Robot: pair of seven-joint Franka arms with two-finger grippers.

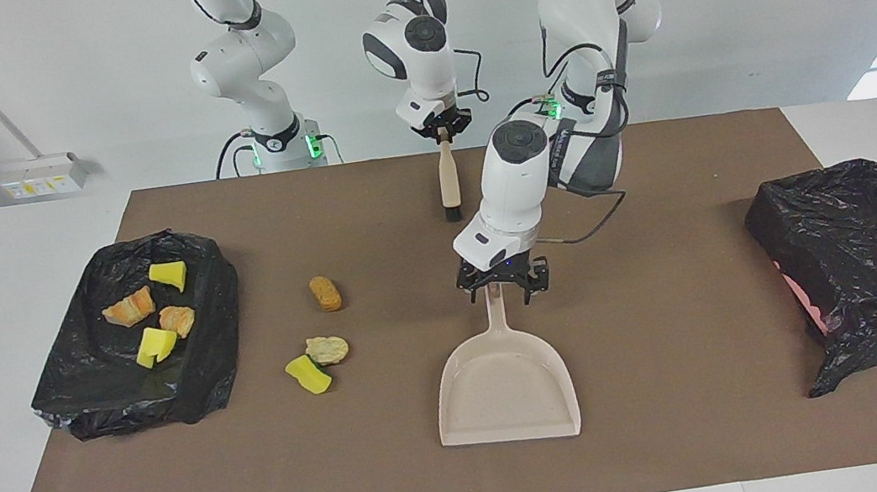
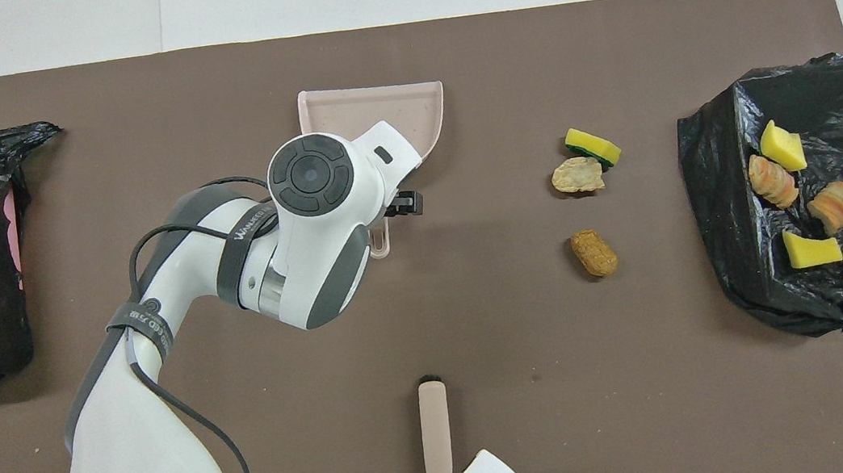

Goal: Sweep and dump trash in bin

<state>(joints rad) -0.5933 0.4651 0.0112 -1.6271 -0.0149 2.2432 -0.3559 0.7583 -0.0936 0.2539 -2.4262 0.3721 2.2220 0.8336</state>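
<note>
A broad brown mat point(image 1: 684, 434) covers the table, and at each end of it sits a bin lined with black plastic. The bin at the left arm's end point(image 1: 864, 258) shows only crumpled liner and a sliver of pink. The bin at the right arm's end point(image 1: 84, 386) holds four pieces of the trash point(image 1: 151, 313): two yellow spongy chunks and two orange-tan bread lumps, lying close together on the liner.

Mid-table lies the beige dustpan point(image 1: 506, 394), flat on the mat, mouth pointing away from the robots, handle toward them. The left gripper point(image 1: 503, 288) is a little above the end of that handle with its jaws spread wide, one finger on each side; the fingers do not touch the handle yet, though the overhead view has the wrist covering it.

Nearer the robots, the hand brush point(image 1: 447, 185) lies on the mat, bristles pointing away from them. The right gripper point(image 1: 441, 132) is clamped shut on the top of its handle.

Three more scraps sit loose on the mat between the dustpan and the filled bin: a brown bread-like lump point(image 1: 325, 293) nearest the robots, then a pale tan lump point(image 1: 327, 349) touching a yellow chunk point(image 1: 308, 375)
</note>
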